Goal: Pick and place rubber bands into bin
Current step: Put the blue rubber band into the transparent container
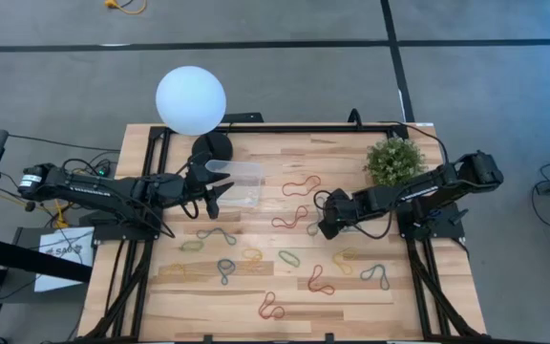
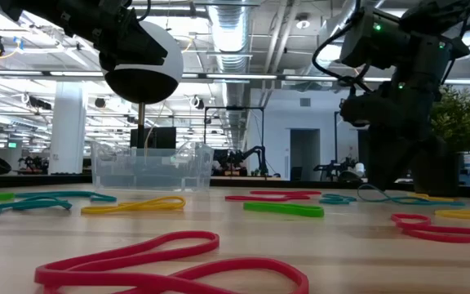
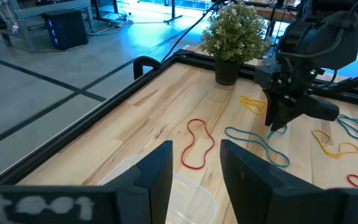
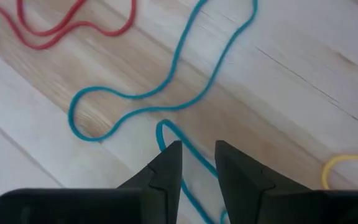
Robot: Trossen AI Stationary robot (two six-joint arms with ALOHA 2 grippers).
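Rubber bands lie scattered across the tabletop; no writing is legible. Right gripper, fingers slightly parted, straddles a teal band. Left gripper, fingers parted and empty, hovers at the bin.

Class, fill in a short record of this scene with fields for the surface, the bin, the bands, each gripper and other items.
surface: wooden table
bin: clear tub, near the lamp, looks empty
rubber bands: many loose on the table, red, yellow, green, blue-grey
left gripper: over the bin's edge, jaws open, empty
right gripper: low over a blue-grey band, jaws slightly apart, the band running between the tips
other items: white globe lamp, potted plant
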